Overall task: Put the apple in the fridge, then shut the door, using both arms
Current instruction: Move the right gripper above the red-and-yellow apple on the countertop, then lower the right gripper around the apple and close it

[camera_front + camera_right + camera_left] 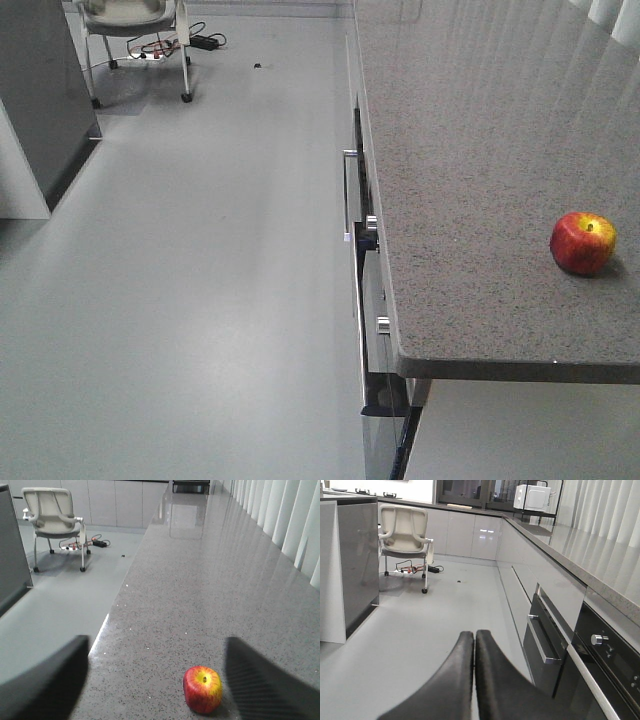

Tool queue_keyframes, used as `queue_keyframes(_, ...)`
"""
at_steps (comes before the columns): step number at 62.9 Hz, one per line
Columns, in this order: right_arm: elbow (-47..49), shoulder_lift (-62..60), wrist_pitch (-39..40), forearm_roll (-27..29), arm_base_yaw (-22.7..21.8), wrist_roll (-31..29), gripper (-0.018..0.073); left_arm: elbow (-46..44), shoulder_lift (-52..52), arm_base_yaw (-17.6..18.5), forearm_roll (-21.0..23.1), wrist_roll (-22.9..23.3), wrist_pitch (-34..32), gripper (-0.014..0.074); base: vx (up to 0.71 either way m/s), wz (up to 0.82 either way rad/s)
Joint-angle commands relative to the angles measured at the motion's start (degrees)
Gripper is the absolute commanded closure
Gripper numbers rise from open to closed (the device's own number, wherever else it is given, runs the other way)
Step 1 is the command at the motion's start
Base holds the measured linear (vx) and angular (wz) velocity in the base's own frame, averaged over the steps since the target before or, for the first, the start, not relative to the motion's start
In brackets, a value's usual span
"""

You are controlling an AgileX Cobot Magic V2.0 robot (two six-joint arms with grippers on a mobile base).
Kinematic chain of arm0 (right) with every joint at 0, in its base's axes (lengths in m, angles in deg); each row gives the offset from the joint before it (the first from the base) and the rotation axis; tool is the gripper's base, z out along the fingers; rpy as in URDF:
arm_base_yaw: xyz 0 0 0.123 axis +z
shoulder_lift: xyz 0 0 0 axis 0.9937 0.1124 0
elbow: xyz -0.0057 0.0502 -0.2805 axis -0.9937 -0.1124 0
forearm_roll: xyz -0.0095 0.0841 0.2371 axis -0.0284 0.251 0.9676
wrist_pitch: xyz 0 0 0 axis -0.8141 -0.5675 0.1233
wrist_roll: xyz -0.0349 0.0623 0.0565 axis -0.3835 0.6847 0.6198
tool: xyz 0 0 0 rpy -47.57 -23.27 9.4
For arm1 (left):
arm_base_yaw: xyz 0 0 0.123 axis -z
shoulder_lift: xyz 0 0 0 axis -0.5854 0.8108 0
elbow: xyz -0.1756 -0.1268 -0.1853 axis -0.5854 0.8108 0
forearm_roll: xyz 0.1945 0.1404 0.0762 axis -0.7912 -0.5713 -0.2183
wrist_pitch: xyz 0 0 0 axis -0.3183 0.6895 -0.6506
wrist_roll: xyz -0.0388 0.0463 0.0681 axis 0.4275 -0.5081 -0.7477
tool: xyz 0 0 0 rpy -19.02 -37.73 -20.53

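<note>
Red apple [202, 689], yellow-patched with short stem, sits upright on countertop [200, 580].

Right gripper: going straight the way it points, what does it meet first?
Likely the speckled countertop past the apple, which lies low between the fingers of the open right gripper; depth unclear.

Bright, even light is coming from the curtains [290, 525]; table [200, 555] is showing glare streaks; right hand [156, 647] is sitting out of focus.

The red-and-yellow apple [583, 243] sits upright, stem up, on the speckled grey countertop [470, 200].
</note>
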State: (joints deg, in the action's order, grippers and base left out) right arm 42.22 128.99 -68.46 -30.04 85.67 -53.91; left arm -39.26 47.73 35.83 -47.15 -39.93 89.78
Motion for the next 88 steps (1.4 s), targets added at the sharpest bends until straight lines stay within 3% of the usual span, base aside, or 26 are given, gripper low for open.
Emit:
queue_keyframes(1,2.0,2.4,3.6,-0.8,-0.3,-0.5,-0.0168,1.2,-0.3,0.0,0.0,0.3,-4.3,0.0603,0.0,0.0)
queue_keyframes(22,3.8,8.5,1.8,-3.6,-0.3,3.8,-0.0118,1.2,-0.3,0.0,0.0,0.3,-4.3,0.0603,0.0,0.0)
queue_keyframes(36,13.7,14.6,-4.9,-5.2,-0.5,4.2,-0.0082,1.2,-0.3,0.0,0.0,0.3,-4.3,0.0603,0.0,0.0)
queue_keyframes(47,25.4,22.2,-14.5,-4.8,-4.9,4.5,-0.0076,1.2,-0.3,0.0,0.0,0.3,-4.3,0.0603,0.0,0.0)
queue_keyframes(57,34.3,30.4,-23.0,-1.6,-9.5,1.4,-0.0071,1.2,-0.3,0.0,0.0,0.3,-4.3,0.0603,0.0,0.0)
queue_keyframes(68,38.7,39.2,-26.5,6.2,-10.3,-4.6,-0.0064,1.2,-0.3,0.0,0.0,0.3,-4.3,0.0603,0.0,0.0)
queue_keyframes(88,38.9,51.7,-25.7,4.4,-10.7,-4.1,-0.0055,1.2,-0.3,0.0,0.0,0.3,-4.3,0.0603,0.0,0.0)
